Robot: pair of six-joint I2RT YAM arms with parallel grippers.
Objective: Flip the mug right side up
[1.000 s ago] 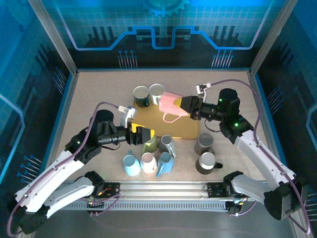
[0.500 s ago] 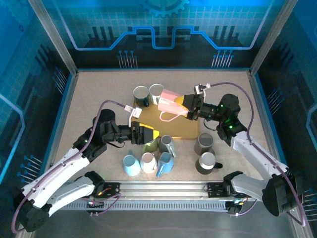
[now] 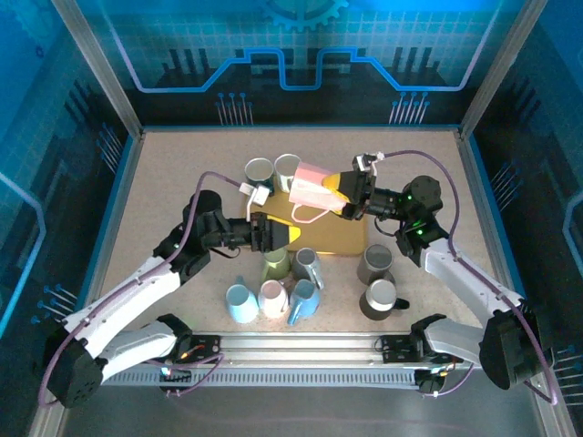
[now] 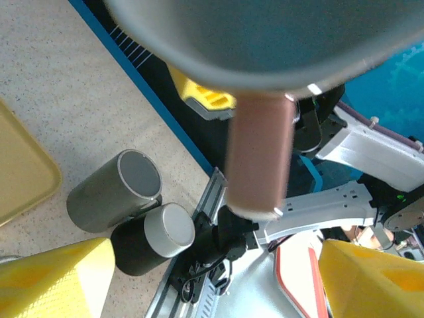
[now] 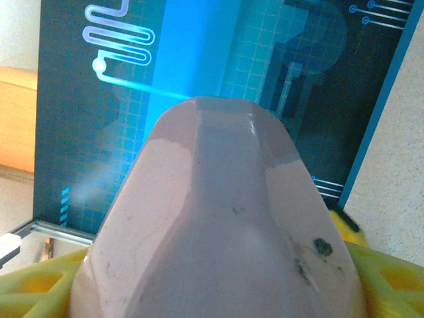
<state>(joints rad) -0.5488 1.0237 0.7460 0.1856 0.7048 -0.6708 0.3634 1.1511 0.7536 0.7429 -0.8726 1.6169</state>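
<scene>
The pink mug (image 3: 312, 185) hangs on its side over the yellow tray (image 3: 344, 238), its handle (image 3: 310, 217) pointing toward the near side. My right gripper (image 3: 335, 193) is shut on the mug's body, which crowds the right wrist view (image 5: 218, 218) between the yellow fingers (image 5: 387, 278). My left gripper (image 3: 290, 236) sits just below and left of the handle, open. In the left wrist view the handle (image 4: 258, 152) stands ahead of the gap between the wide-apart yellow fingers (image 4: 50, 281), untouched, under the mug's body (image 4: 265, 40).
Two mugs (image 3: 260, 170) (image 3: 288, 167) stand on the back left of the tray. Several more cluster in front: a green one (image 3: 276, 266), light blue (image 3: 240, 303), grey (image 3: 374, 264) and black (image 3: 380, 299). The grey mug (image 4: 116, 192) and black mug (image 4: 152, 238) lie beyond the left fingers.
My left gripper has travelled right and away from the near edge, up to the pink mug's handle. The right gripper has turned the mug slightly.
</scene>
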